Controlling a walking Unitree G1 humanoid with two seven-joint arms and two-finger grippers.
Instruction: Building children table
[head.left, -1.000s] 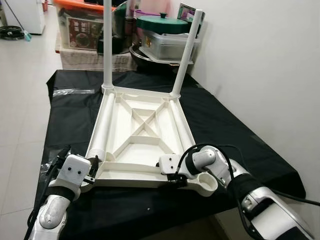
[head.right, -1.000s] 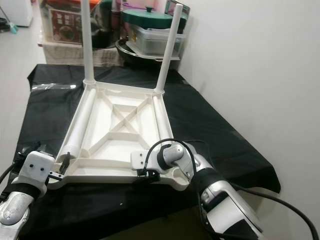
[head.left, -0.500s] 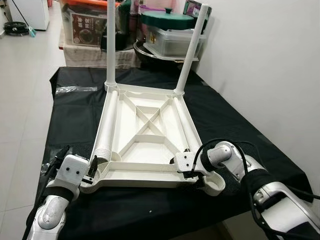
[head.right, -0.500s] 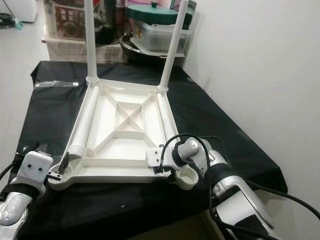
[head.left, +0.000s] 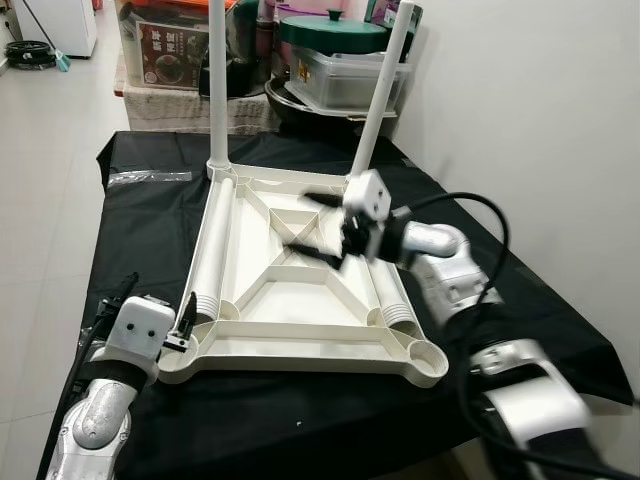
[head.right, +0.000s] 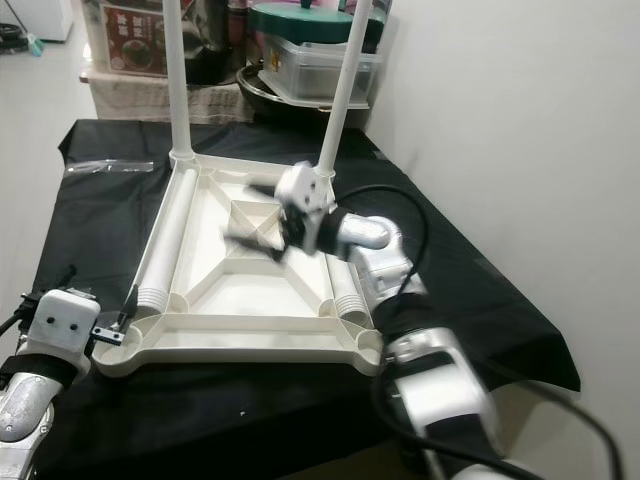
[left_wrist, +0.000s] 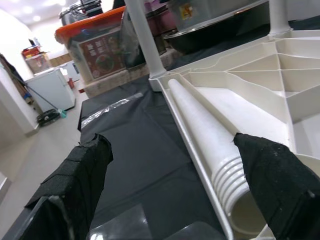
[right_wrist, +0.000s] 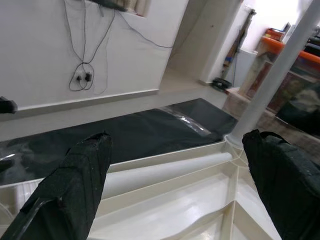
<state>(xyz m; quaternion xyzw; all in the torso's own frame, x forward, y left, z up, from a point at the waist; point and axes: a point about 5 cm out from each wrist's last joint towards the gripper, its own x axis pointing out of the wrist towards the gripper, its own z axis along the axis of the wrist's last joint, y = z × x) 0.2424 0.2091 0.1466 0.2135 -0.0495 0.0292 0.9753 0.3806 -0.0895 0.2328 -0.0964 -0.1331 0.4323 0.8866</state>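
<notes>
Inverted white table top (head.left: 290, 300) lying on black cloth (head.left: 140, 230), two legs (head.left: 216, 90) upright at far corners, loose leg (head.left: 208, 260) along its left channel, left gripper (head.left: 150, 318) fingers apart at near-left corner, right gripper (head.left: 315, 225) fingers apart, raised above centre ribs.

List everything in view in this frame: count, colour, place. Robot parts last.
Tabletop: one, white, upside down on the cloth.
Fitted legs: two, white, upright at the far corners.
Loose legs: two, white, lying inside along the sides.
Cloth: one, black, under the tabletop.
Plastic strip: one, clear, far left of the cloth.
Pot lid: one, green, behind the cloth.
Left tool: open, at the near left corner.
Right tool: open, blurred, above the tabletop's centre.
</notes>
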